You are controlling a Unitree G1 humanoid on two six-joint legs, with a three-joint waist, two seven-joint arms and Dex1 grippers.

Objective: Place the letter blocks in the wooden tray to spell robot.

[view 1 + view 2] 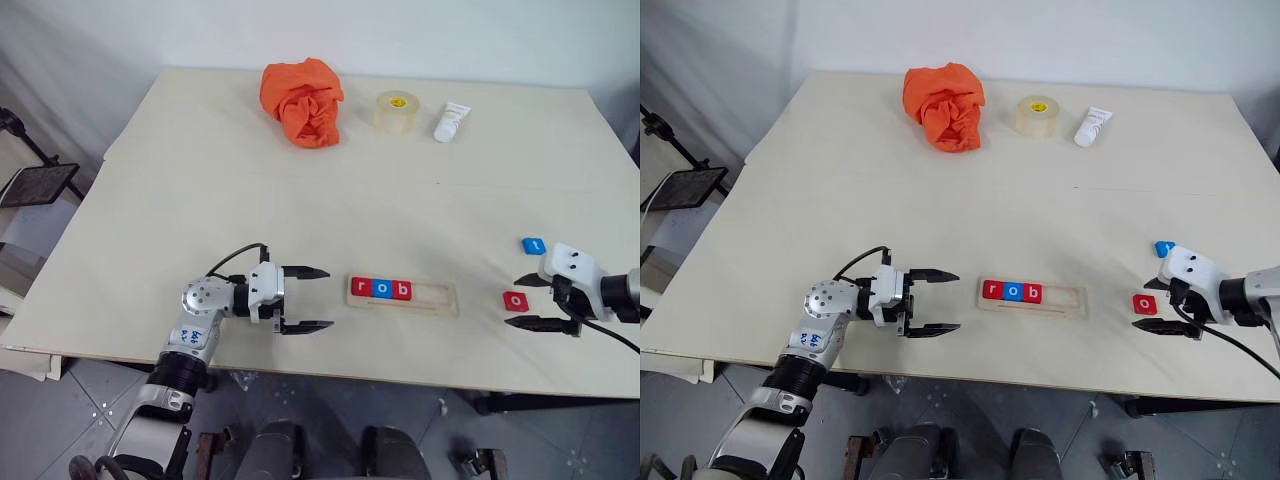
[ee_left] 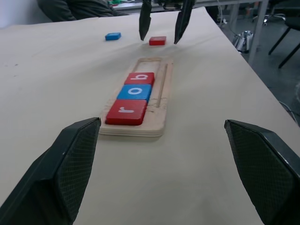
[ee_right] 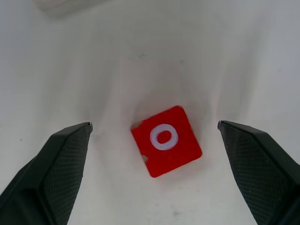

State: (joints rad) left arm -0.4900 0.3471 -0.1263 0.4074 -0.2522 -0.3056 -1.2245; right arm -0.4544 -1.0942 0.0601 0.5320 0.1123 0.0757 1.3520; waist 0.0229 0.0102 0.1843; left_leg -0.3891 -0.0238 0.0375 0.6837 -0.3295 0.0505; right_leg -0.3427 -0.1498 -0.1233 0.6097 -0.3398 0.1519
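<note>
The wooden tray (image 1: 435,296) lies near the table's front edge. It holds a red r (image 1: 361,288), a blue o (image 1: 381,289) and a red b (image 1: 401,290) at its left end, and its right part is bare. A loose red o block (image 3: 166,140) lies flat on the table to the tray's right. My right gripper (image 1: 514,301) is open, one finger on each side of this block, not touching it. A blue t block (image 1: 532,244) lies just behind it. My left gripper (image 1: 327,298) is open and level, pointing at the tray's left end, a short gap away.
At the back of the table are a crumpled orange cloth (image 1: 303,102), a roll of clear tape (image 1: 395,110) and a white tube (image 1: 451,122). The table's front edge (image 1: 400,378) runs just below the tray and both grippers.
</note>
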